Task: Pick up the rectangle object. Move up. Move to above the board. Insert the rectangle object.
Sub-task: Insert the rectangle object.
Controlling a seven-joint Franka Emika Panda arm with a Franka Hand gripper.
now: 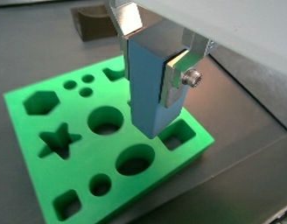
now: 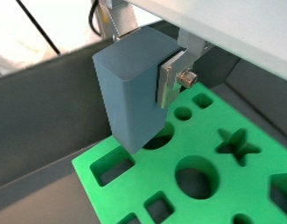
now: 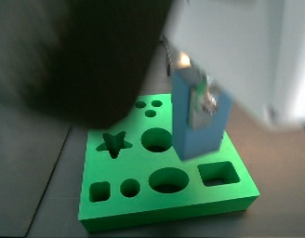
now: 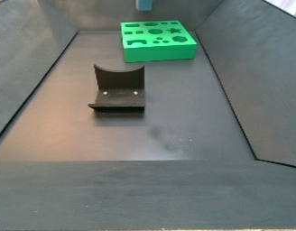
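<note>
Dark grey matte floor (image 4: 175,126) between sloped dark side walls (image 4: 30,63), jaws clamped on the blue block.

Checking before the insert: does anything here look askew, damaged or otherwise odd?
Nothing stands out. The gripper holds the rectangle object upright above the board, whose holes look clean and empty. The fixture stands apart on the floor.

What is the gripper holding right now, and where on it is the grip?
The gripper holds the slim light-blue rectangular block by its upper end, silver fingers clamped on opposite sides, its lower end hanging free above the bright green board with cut-out holes.
</note>
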